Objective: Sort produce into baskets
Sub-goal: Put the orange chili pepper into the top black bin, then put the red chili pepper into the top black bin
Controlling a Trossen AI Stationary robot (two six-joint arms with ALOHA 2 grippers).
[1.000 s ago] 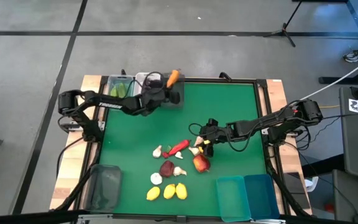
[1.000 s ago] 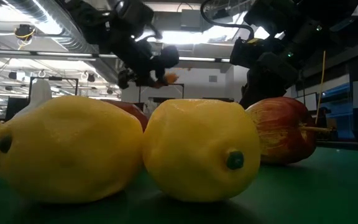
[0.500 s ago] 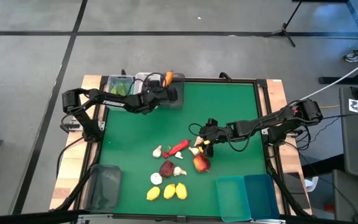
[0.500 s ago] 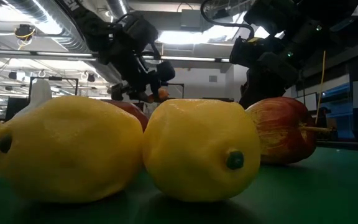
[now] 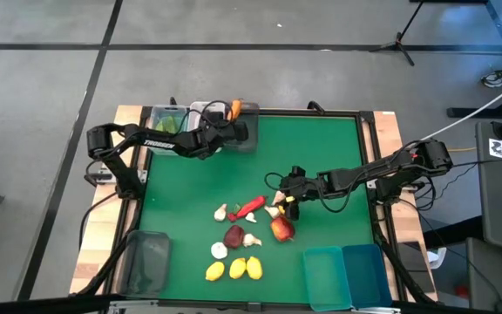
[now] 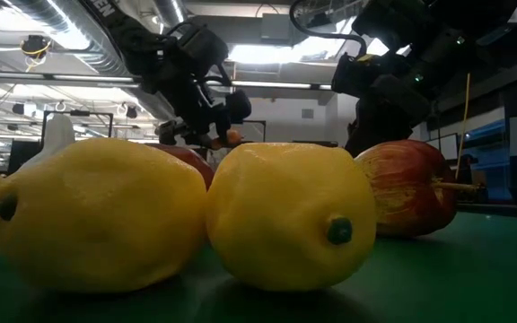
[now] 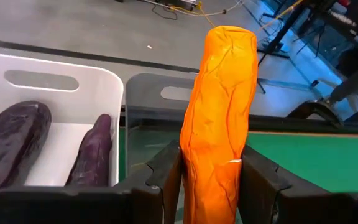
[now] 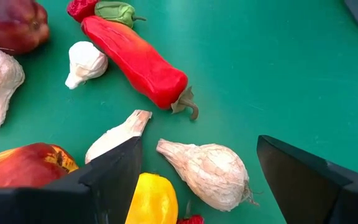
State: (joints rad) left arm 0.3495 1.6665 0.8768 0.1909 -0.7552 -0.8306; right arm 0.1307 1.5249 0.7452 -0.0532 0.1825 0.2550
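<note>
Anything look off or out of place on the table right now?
Nothing stands out. The left gripper holds the carrot upright over the grey bin, beside the white bin holding two eggplants.

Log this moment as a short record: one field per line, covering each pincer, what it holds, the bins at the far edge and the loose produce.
left pincer: shut on the carrot, above the dark grey bin at the table's far edge
right pincer: open, low over a garlic bulb at mid-table, holding nothing
white bin: two eggplants inside
clear bin: green produce inside
loose on mat: red chili, three lemons, red round fruit
teal bins: near edge, contents not clear
</note>
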